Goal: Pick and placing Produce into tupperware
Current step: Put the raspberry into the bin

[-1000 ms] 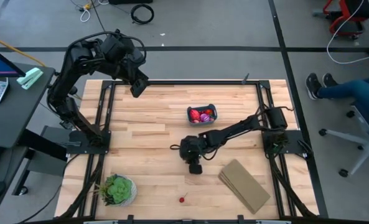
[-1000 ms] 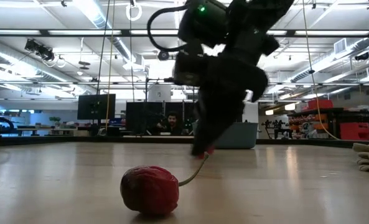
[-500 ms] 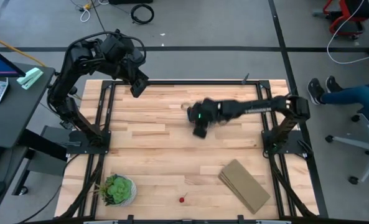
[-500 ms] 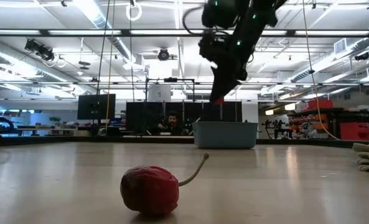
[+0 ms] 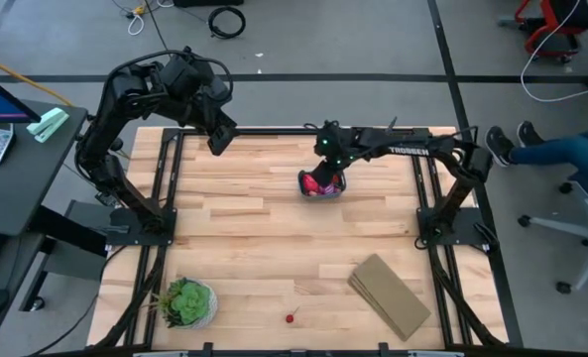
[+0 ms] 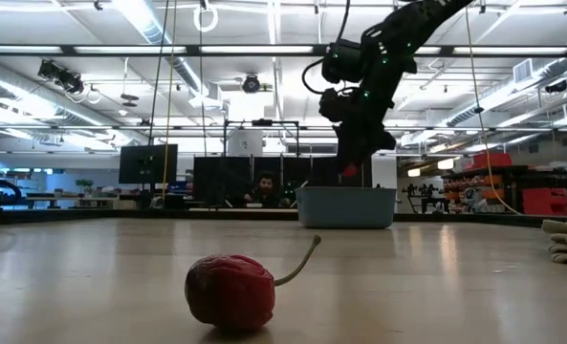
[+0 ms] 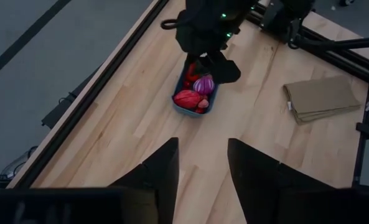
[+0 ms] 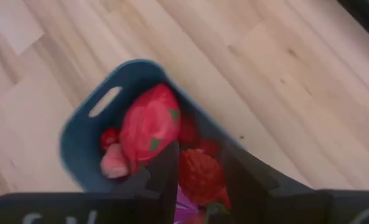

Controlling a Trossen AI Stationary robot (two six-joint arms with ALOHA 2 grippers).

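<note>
The right tool (image 5: 325, 171) hangs over the blue tub (image 8: 78, 140), which sits at about one o'clock on the table (image 5: 244, 258), its fingers narrowly closed on a red strawberry (image 8: 200, 174). More red and pink produce (image 7: 188, 98) fills the tub. A cherry (image 6: 230, 291) lies at six o'clock. The left tool (image 7: 200, 171) waits at eleven o'clock, fingers apart, holding nothing.

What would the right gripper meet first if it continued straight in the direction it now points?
Probably the produce in the tupperware: the right gripper, holding a red piece, points down over the filled tub. How far above it hangs is unclear.
</note>
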